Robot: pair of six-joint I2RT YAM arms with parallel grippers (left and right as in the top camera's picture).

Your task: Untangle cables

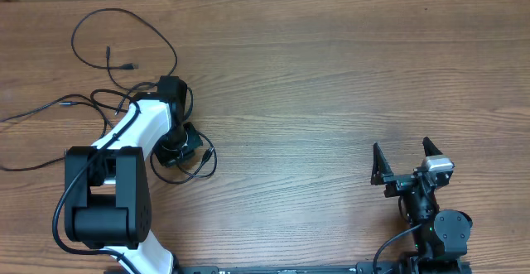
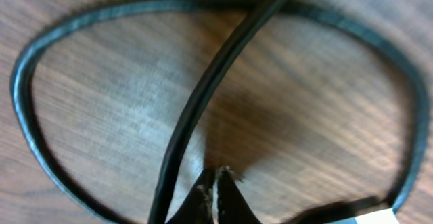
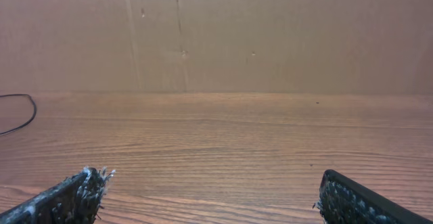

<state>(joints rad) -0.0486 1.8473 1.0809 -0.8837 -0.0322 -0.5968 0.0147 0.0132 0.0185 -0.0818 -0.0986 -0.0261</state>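
Observation:
Thin black cables (image 1: 124,50) lie in loose loops at the table's left side, with small plugs at the ends near the back. One loop (image 1: 199,162) lies by my left gripper (image 1: 176,147), which points down at the table. In the left wrist view the left gripper's (image 2: 216,176) fingertips are pressed together. A cable strand (image 2: 210,88) runs diagonally just to their left, outside the jaws, and a cable loop (image 2: 27,116) rings them. My right gripper (image 1: 403,160) is open and empty at the front right, far from the cables; its fingers (image 3: 210,190) show wide apart.
The wooden table (image 1: 331,75) stretches between the arms. A brown wall (image 3: 223,34) stands behind it. A bit of cable (image 3: 24,112) shows at the far left of the right wrist view.

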